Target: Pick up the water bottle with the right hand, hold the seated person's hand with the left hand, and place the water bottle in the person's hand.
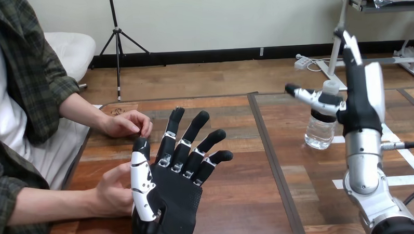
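Standing upright on the right part of the surface, the bottle is clear, with a pale cap, and is on the wood just left of the right hand. That hand is raised above the surface on its silver forearm. Its fingers point straight up and are open, not curled round anything. Its thumb reaches out to the left across the front of the bottle's neck; I cannot tell whether it touches the bottle. White tape lines run over the wood near this arm.

At the near left, the left hand is held up with its palm toward the camera, fingers straight, spread and open, holding nothing. The person's near hand lies on the surface just left of it, fingers loosely curled, partly hidden behind the robot's thumb; contact between the two cannot be told. The person's far hand rests on the surface's far left edge, apart from the left hand's fingertips and well apart from the bottle.
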